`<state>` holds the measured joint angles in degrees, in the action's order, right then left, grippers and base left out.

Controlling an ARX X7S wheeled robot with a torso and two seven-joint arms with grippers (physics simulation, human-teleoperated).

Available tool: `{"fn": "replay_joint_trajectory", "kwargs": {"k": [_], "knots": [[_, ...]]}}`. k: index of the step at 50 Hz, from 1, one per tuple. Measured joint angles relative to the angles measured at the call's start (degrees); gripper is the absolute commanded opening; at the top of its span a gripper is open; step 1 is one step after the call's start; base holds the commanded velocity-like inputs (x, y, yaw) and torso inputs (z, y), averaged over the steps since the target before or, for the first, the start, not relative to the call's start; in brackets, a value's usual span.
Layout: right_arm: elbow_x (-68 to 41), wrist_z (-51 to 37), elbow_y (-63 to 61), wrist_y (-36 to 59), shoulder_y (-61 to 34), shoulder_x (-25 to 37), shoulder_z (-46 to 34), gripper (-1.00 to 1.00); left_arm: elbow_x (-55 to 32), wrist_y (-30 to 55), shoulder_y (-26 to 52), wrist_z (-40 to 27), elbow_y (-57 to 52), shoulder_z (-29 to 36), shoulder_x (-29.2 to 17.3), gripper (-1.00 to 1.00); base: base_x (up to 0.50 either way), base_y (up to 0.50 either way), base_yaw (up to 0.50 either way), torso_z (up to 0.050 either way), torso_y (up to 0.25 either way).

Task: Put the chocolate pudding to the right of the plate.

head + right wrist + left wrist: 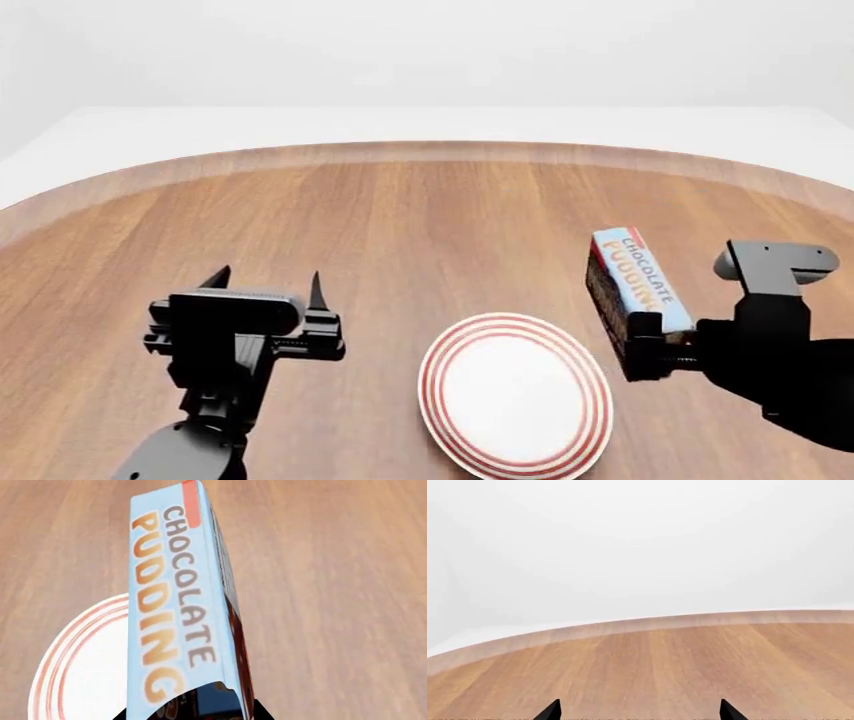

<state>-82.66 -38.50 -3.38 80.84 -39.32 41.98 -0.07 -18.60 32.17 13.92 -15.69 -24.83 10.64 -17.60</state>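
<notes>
While one chocolate pudding (638, 283) sits gripped in right hand (650, 352), seemingly lifted, one plate (518, 394) beside, left hand (267, 284) open.

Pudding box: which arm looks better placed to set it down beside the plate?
The right. Its end effector already holds the pudding box just right of the plate; the left end effector hangs open and empty on the plate's far side.
</notes>
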Motion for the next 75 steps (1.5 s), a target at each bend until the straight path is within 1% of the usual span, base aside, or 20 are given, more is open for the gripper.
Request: {"fn": "replay_joint_trajectory", "kwargs": {"k": [11, 37, 75], "knots": [[1.42, 1.36, 2.28, -1.5, 0.83, 1.33, -0.44, -1.0, -0.17, -0.24, -0.1, -0.13, 0.23, 0.13, -0.17, 1.0, 0.0, 0.0, 0.0, 0.0, 0.0], [8.66, 8.41, 11.35, -8.64, 3.5, 2.25, -3.31, -1.0, -0.96, -0.68, -0.34, -0.5, 0.23, -0.34, -0.75, 1.0, 0.0, 0.0, 0.0, 0.0, 0.0], [13.11, 15.58, 17.27, -14.11, 7.42, 3.91, -5.64, -1.0, -1.61, -1.26, -1.07, -1.13, -0.06, -0.24, -1.44, 1.0, 0.0, 0.0, 0.0, 0.0, 0.0]]}}
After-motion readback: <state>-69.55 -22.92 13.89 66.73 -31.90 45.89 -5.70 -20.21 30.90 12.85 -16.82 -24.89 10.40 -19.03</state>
